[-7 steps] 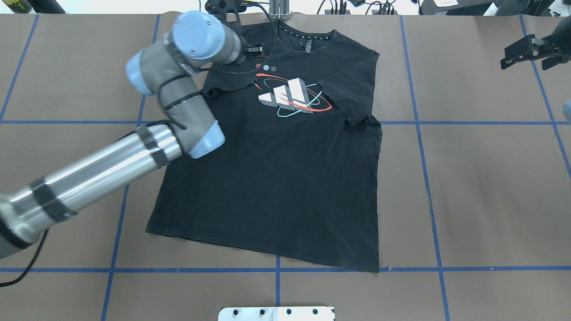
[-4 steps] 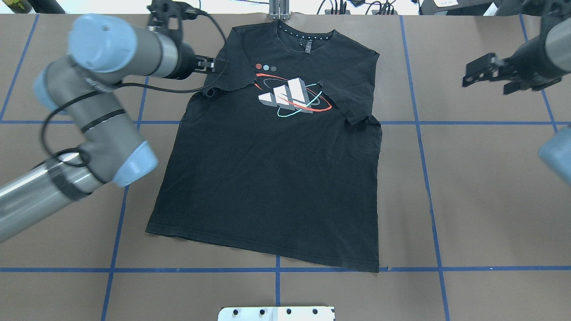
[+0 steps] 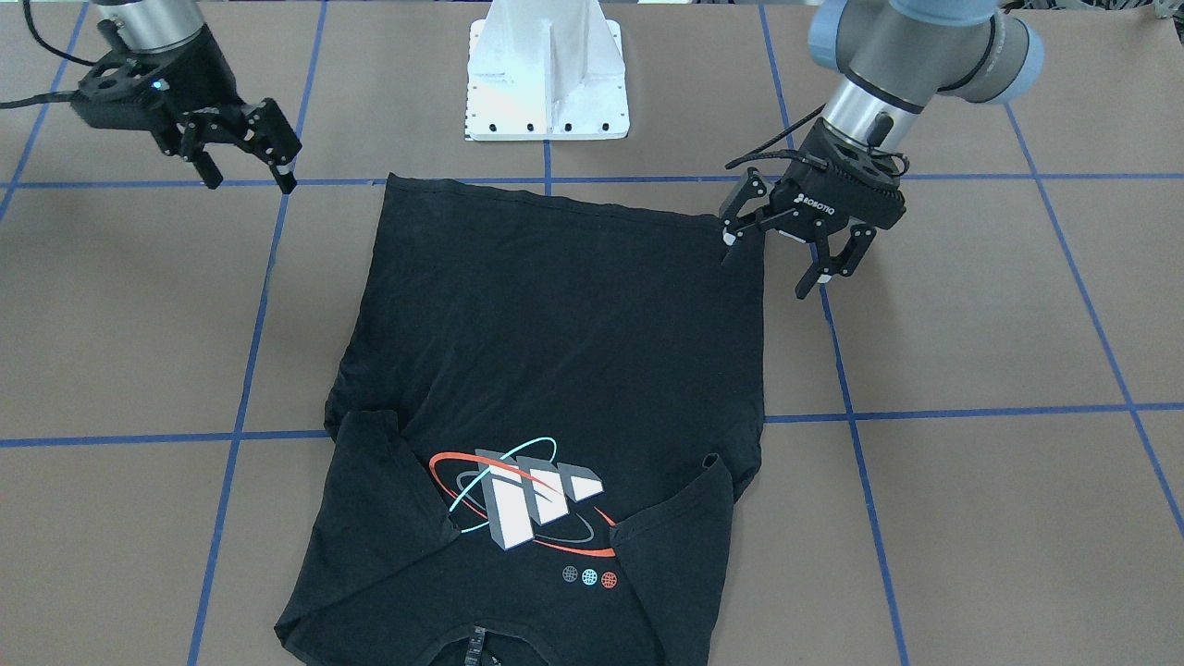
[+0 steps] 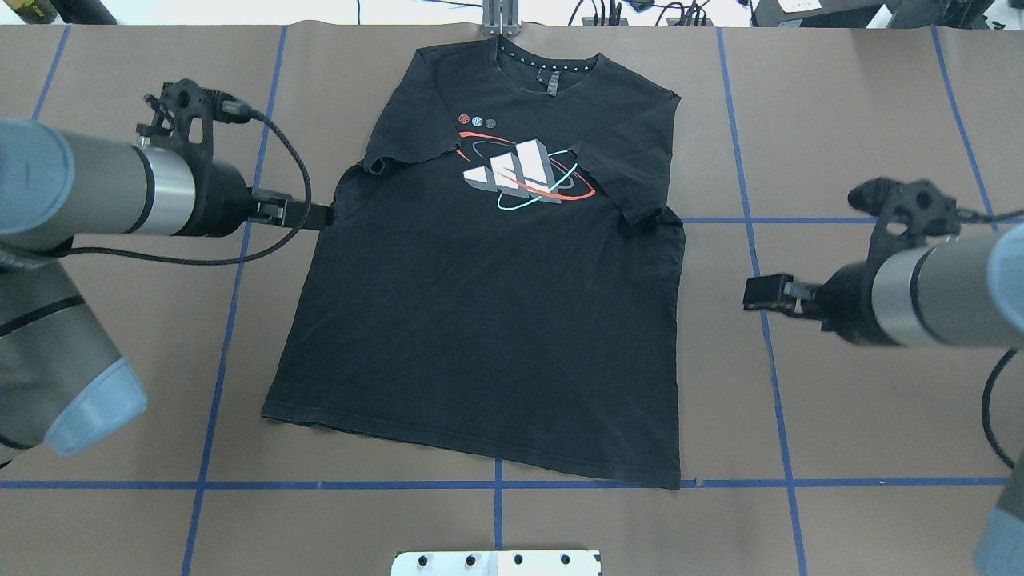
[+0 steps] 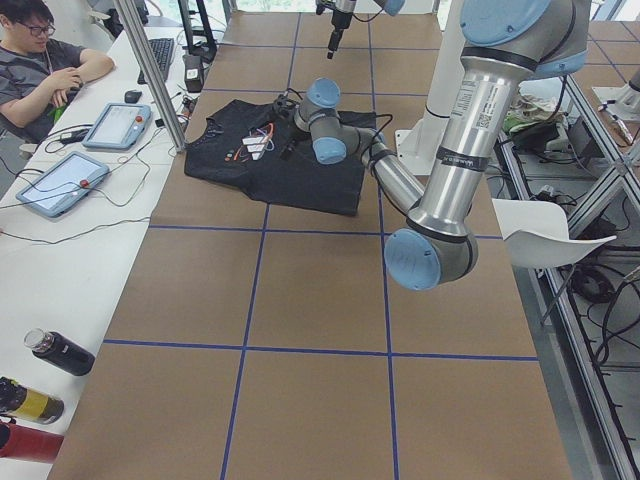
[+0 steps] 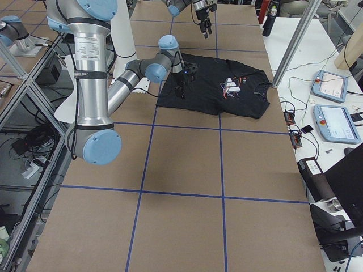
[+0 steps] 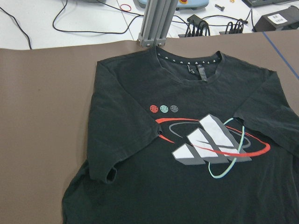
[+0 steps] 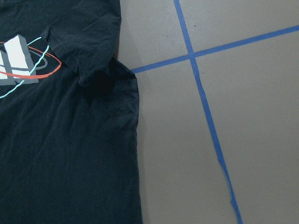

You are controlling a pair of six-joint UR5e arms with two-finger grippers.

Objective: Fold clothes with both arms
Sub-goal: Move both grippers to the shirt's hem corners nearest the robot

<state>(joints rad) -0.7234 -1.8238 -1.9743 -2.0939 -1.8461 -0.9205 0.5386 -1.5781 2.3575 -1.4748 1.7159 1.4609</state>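
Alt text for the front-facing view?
A black short-sleeved T-shirt with a white, red and teal chest graphic lies on the brown table, sleeves folded inward. The black left gripper hangs open by its hem corner; the right gripper, open, is clear of it.

— Where's the shirt point(image 4: 480, 336)?
— Flat on the table point(image 4: 880, 416), collar away from the base point(image 3: 548, 83), hem toward it, both sleeves folded in over the chest.
— And the grippers?
— Left gripper point(image 3: 775, 264) at the hem's corner on its side; right gripper point(image 3: 250, 176) well apart, off the other side.
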